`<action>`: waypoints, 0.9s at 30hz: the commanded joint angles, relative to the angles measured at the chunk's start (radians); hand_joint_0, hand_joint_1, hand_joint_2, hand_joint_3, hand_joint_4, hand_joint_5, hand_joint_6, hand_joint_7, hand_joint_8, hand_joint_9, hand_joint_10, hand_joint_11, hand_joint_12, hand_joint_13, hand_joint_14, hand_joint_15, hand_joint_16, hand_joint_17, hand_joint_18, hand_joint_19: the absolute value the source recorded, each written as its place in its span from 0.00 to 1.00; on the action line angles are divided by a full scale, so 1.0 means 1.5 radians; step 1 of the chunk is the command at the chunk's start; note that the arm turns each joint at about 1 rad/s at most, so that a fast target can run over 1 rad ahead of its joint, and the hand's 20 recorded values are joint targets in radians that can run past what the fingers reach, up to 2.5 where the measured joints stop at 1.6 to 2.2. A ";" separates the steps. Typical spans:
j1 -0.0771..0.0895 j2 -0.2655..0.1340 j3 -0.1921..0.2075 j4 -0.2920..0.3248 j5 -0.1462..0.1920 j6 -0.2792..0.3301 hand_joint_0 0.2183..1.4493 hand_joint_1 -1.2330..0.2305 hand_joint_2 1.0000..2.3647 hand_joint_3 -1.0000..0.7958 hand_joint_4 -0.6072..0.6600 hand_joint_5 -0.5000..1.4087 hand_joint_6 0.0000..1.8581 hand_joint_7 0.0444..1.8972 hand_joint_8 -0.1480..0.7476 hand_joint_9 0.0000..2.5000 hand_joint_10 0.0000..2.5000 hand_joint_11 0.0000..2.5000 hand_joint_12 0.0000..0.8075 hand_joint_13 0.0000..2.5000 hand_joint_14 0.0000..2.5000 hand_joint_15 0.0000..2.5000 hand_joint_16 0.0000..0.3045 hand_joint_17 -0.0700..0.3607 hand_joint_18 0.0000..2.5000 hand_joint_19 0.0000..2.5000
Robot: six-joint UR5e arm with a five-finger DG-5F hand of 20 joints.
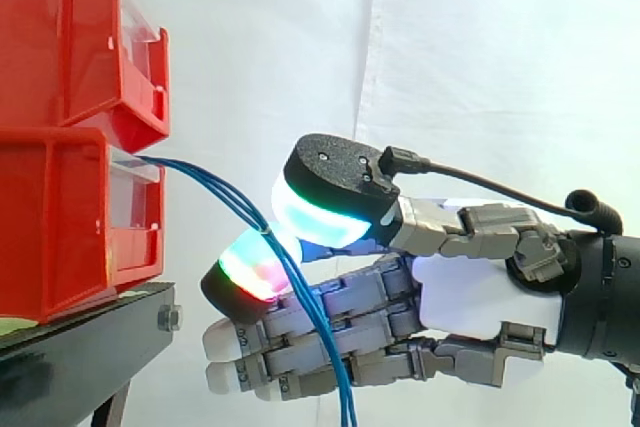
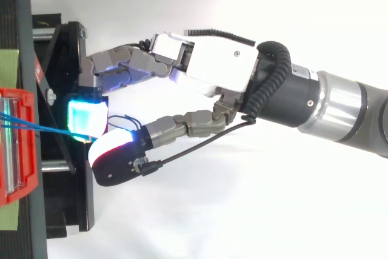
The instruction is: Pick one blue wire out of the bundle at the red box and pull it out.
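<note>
Fingers (image 1: 250, 272) of the hand (image 1: 470, 297) close in on blue wires (image 1: 212, 184) at three o'clock of the red box (image 1: 60, 217) — isolate one, then pull straight outward.

Bright, even light washes the white curtain (image 1: 500, 47) almost featureless; shadows are faint; the hand's (image 1: 470, 297) pads (image 1: 320, 212) glow green and cyan.

Arm (image 2: 339, 104) from right, hand (image 1: 470, 292) level, thumb and fingertip (image 1: 250, 272) apparently closing in on blue wire (image 1: 215, 187), other fingers straight.
</note>
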State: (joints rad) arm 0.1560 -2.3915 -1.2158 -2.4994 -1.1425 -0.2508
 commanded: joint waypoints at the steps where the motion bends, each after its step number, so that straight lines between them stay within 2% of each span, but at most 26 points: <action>1: 0.002 0.000 0.002 -0.001 0.002 -0.006 0.26 0.34 0.00 0.30 0.70 0.20 0.35 0.61 0.49 0.28 0.00 0.14 0.48 0.17 0.00 0.07 0.19 0.47 0.15 0.16; 5: 0.004 -0.001 0.001 -0.001 0.007 -0.024 0.26 0.35 0.00 0.30 0.70 0.20 0.35 0.61 0.48 0.28 0.00 0.14 0.48 0.17 0.00 0.07 0.19 0.47 0.15 0.16; 7: 0.004 -0.001 0.001 -0.001 0.025 -0.051 0.26 0.35 0.00 0.30 0.70 0.20 0.34 0.61 0.48 0.28 0.00 0.14 0.48 0.17 0.00 0.07 0.19 0.47 0.15 0.16; 12: 0.005 -0.001 0.001 0.000 0.044 -0.069 0.26 0.35 0.00 0.30 0.70 0.20 0.34 0.61 0.49 0.28 0.01 0.15 0.48 0.17 0.00 0.06 0.19 0.47 0.15 0.16; 27: 0.011 -0.001 0.001 0.007 0.049 -0.074 0.27 0.37 0.01 0.33 0.69 0.20 0.35 0.60 0.48 0.29 0.01 0.15 0.47 0.17 0.00 0.07 0.19 0.46 0.15 0.16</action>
State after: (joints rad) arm 0.1713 -2.3930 -1.2149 -2.4932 -1.0695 -0.3620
